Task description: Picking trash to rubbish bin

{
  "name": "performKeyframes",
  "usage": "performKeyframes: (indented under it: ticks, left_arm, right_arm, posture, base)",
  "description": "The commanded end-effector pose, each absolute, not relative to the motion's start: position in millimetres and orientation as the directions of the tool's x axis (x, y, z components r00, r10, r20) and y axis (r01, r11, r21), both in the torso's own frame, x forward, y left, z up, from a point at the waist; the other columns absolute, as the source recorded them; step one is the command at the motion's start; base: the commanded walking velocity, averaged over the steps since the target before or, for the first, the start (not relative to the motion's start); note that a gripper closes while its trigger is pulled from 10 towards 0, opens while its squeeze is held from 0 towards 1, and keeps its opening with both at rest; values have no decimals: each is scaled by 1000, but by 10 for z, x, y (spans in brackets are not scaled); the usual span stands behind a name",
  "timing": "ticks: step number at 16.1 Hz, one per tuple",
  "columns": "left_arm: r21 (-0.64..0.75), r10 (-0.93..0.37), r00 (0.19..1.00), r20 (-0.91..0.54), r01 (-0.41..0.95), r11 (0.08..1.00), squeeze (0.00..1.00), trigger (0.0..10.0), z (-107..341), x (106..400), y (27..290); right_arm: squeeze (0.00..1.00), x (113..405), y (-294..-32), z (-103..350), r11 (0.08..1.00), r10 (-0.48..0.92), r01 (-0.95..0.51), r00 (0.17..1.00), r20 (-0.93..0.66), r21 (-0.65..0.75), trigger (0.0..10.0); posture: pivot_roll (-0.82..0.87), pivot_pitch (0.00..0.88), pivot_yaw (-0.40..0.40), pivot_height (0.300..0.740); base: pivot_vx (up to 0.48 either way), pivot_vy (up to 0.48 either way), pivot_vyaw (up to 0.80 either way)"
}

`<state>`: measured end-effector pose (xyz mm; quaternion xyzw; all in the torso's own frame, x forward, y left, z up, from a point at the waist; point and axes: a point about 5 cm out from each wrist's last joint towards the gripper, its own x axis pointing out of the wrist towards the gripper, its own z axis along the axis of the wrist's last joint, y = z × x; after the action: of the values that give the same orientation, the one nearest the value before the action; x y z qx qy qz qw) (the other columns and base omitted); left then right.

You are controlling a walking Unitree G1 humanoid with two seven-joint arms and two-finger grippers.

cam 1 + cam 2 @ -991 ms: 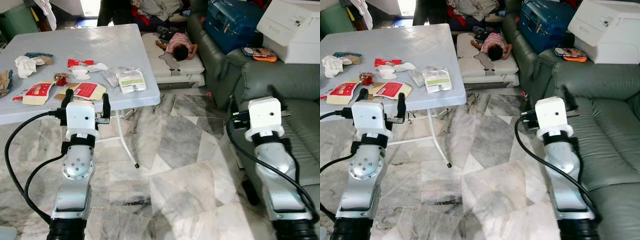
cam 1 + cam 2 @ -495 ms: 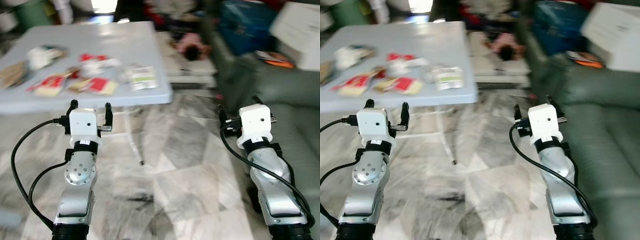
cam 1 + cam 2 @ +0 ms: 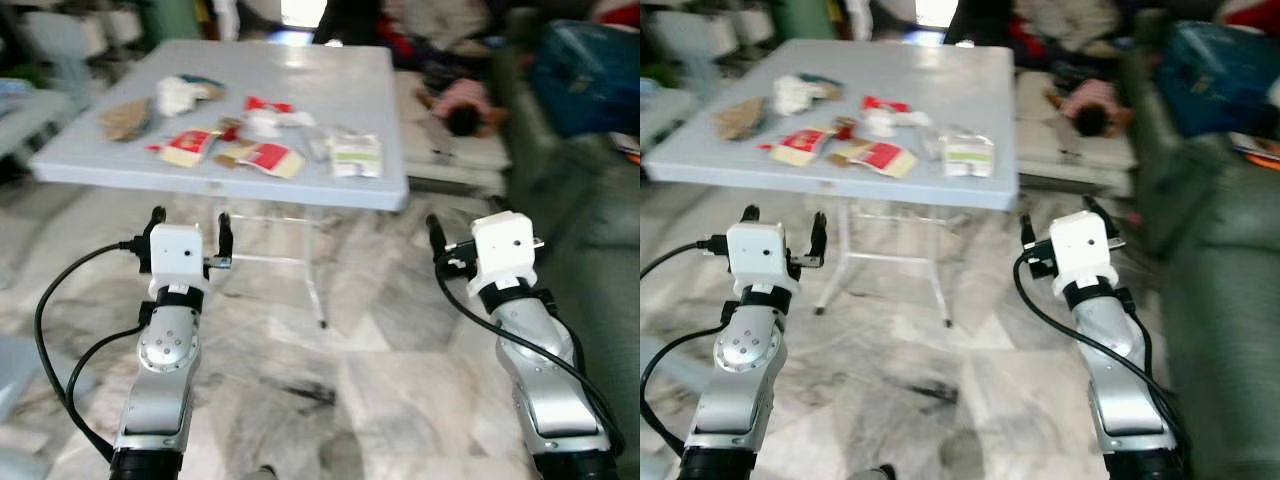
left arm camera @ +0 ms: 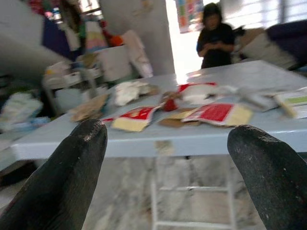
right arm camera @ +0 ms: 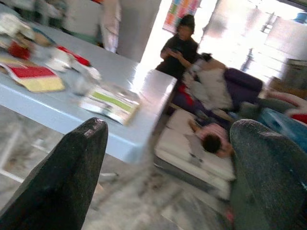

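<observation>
Swinging leftward, the head camera is now bringing the whole pale blue tabletop (image 3: 330,190) into the middle of the view, where a second ago it was sitting off to the left with the green sofa taking up the right side; the trash itself is not shifting, only the viewpoint. Both arms are reaching forward at about the same height, short of the near edge of the tabletop and above the marble floor. The left tool (image 3: 186,222) is pointing at the tabletop with its fingers apart and nothing between them, and the right tool (image 3: 1058,214) is likewise standing apart and empty. The trash is lying scattered on the tabletop: a red and cream wrapper (image 3: 266,157), a white and green packet (image 3: 354,155), a crumpled white tissue (image 3: 176,95) and a brown scrap (image 3: 122,116). A person (image 5: 180,50) is standing beyond the far side. Judging by this, the robot is squaring up to the trash, with no piece picked up yet.
</observation>
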<state>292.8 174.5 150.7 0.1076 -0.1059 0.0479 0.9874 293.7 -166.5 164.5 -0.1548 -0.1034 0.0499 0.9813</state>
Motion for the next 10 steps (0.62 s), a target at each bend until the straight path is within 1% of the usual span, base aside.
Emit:
performKeyframes:
  ticks: [1, 2, 3, 4, 5, 10]
  left_arm:
    - [205, 70, 973, 220, -116, 972, 0, 10000, 1527, 2954, 1722]
    - [196, 68, 974, 215, -111, 974, 0, 10000, 1523, 2959, 1715]
    - [177, 50, 977, 206, -88, 980, 0, 10000, 1514, 2964, 1696]
    - [168, 42, 979, 200, -77, 983, 0, 10000, 1511, 2966, 1688]
    - [125, 7, 983, 185, -30, 992, 0, 10000, 1490, 2957, 1655]
    - [83, -21, 983, 180, 6, 997, 0, 10000, 1494, 2958, 1624]
  right_arm:
    - [824, 2939, -1665, 1703, 945, 136, -65, 969, 205, -322, 10000]
    - [804, 2945, -1660, 1708, 946, 139, -67, 968, 207, -318, 10000]
    - [220, 2949, -1642, 1714, 945, 148, -76, 967, 210, -318, 10000]
    - [0, 2951, -1632, 1717, 943, 151, -77, 966, 210, -325, 10000]
    - [0, 2950, -1624, 1711, 942, 153, -79, 966, 208, -325, 10000]
    - [0, 2948, -1606, 1702, 947, 154, -86, 966, 205, -309, 10000]
  posture:
    - [-34, 46, -39, 740]
    - [-34, 46, -41, 740]
    - [-34, 46, -41, 740]
    - [-34, 46, -41, 740]
    - [-34, 47, -40, 740]
    - [-35, 49, -36, 740]
  base:
    - [0, 0, 800]
    - [0, 0, 800]
    - [0, 0, 419]
    - [0, 0, 0]
    - [0, 0, 0]
    - [0, 0, 0]
